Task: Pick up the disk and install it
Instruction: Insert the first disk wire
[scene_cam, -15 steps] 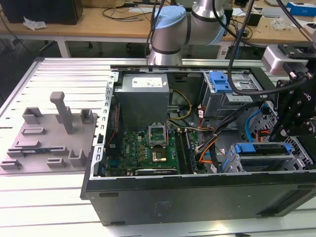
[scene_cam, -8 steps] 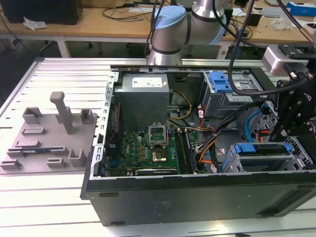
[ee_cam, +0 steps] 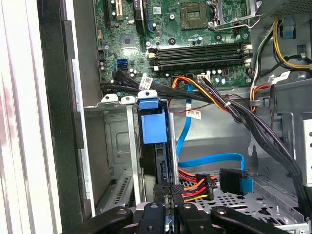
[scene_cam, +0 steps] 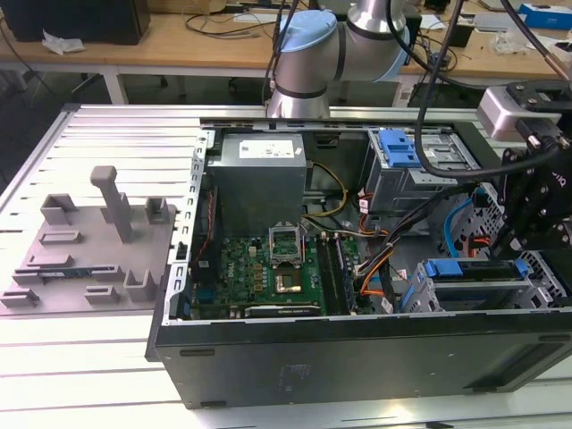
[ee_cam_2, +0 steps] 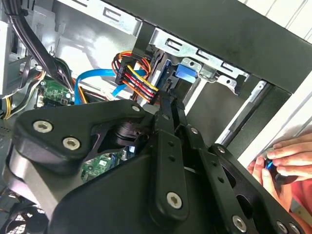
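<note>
Black gripper [ee_cam: 169,190], fingers drawn together, at the end of the blue-framed silver-grey disk [ee_cam: 152,126], upright in the grey metal cage [ee_cam: 114,161] in a corner of the black case [scene_cam: 357,357]

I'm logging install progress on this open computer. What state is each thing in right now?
computer case: lying on its side, side panel off.
disk: slotted into the drive cage, blue tab showing.
drive cage: holds the disk.
CPU socket: retention frame flipped open.
gripper: inside the case, at the disk's end.
</note>
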You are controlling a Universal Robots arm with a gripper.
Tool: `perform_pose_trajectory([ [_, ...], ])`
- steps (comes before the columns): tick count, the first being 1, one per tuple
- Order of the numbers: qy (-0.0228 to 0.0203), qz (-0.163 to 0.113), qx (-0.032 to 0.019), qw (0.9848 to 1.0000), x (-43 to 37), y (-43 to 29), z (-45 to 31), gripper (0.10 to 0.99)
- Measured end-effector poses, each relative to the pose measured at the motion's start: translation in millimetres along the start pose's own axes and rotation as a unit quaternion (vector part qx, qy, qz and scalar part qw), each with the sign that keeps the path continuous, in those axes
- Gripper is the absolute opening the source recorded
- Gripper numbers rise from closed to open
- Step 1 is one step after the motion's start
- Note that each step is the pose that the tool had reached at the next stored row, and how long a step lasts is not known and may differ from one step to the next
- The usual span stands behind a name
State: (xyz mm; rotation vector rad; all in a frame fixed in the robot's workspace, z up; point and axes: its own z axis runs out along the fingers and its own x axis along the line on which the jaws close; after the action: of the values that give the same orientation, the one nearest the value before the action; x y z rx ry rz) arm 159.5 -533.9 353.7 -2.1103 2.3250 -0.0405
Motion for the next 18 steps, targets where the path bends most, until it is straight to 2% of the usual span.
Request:
perform_pose_trajectory([
  [18, 0.0004, -0.001, 0.0001, 1.0, -2.4, 0.1, 0.9, 0.169],
])
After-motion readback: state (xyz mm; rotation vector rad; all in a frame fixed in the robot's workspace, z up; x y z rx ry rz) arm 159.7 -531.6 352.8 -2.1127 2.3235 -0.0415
